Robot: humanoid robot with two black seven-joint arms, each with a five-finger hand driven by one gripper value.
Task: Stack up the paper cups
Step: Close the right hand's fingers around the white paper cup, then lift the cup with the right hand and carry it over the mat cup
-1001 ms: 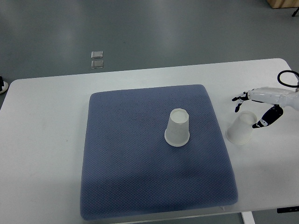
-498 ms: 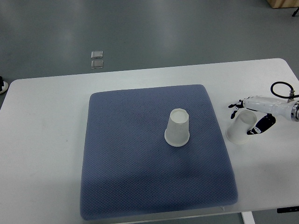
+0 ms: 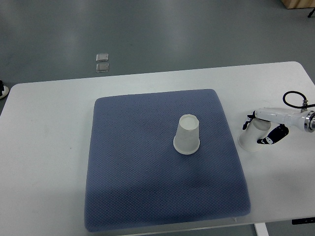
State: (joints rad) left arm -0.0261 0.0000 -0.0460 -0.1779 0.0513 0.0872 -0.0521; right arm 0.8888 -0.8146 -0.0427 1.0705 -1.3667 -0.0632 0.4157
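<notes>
1. Since the earlier views the right hand (image 3: 261, 132) has come down and inward from above the cup near the table's right edge; its dark-tipped fingers (image 3: 250, 118), which hung spread over the cup, now sit against the cup's sides.
2. Nearest the robot's side lies the front of the blue mat (image 3: 147, 196), bare, with its front edge close to the front edge of the white table (image 3: 44, 147).
3. At the mat's middle, a little toward its right side, one paper cup (image 3: 187, 135) stands upside down, base up. Nothing touches it.
4. Level with it, off the mat and just beside the mat's right edge, the second paper cup (image 3: 251, 135) sits on the bare table, mouth down. The right hand wraps it from the right, fingers on its far side and thumb on the near side; whether the grip is firm I cannot tell.
5. The left hand is out of view.
6. Progress: the stack is not begun. The cups are well apart; the grasped one has yet to be lifted, carried over the mat and lowered onto the other.
7. Beyond the table's far edge, two small clear squares (image 3: 102, 62) lie on the grey floor.
8. No brand, label or writing can be read on anything.
</notes>
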